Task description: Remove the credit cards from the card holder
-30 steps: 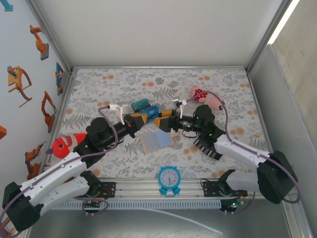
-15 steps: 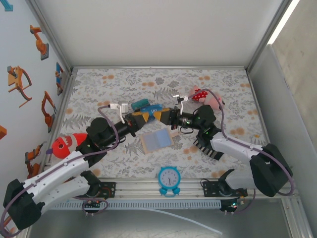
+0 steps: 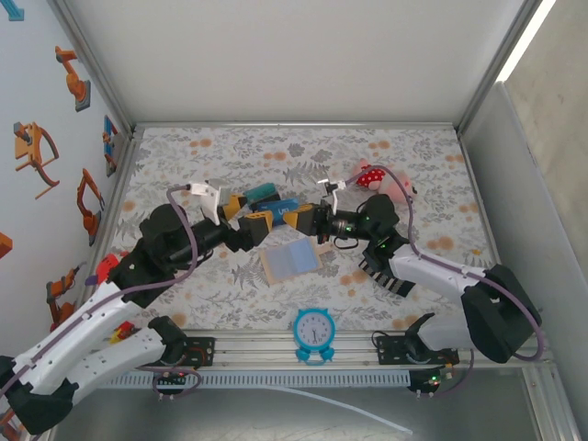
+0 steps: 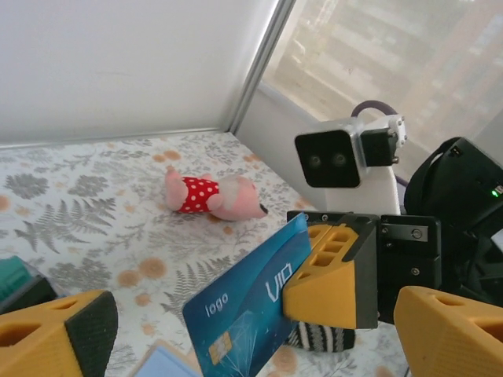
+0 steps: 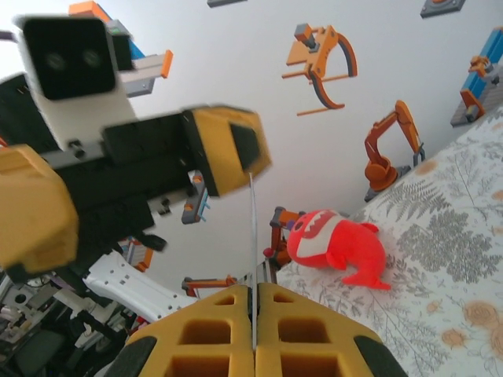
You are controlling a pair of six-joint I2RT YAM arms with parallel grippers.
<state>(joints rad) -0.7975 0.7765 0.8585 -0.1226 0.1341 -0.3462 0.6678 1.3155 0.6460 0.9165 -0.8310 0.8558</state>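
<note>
The card holder (image 3: 289, 260) lies open on the mat, its pale blue inside up; its corner (image 4: 167, 366) shows in the left wrist view. Above it my right gripper (image 3: 298, 219) is shut on a blue credit card (image 3: 281, 208) (image 4: 251, 310) and holds it in the air. In the right wrist view the card (image 5: 252, 228) stands edge-on between the closed yellow fingers (image 5: 314, 334). My left gripper (image 3: 246, 213) (image 4: 251, 338) is open, its pads to either side of the card's free end without touching it. A teal and black object lies on the mat behind.
A blue clock (image 3: 315, 329) stands at the near edge. A striped sock (image 3: 381, 271) lies under the right arm, a pink plush (image 3: 386, 182) (image 4: 211, 196) at the back right, a red shark plush (image 3: 110, 266) (image 5: 334, 243) at the left wall.
My right gripper closed on the blue card. My left gripper then opened, let go of the card and drew back to the left.
</note>
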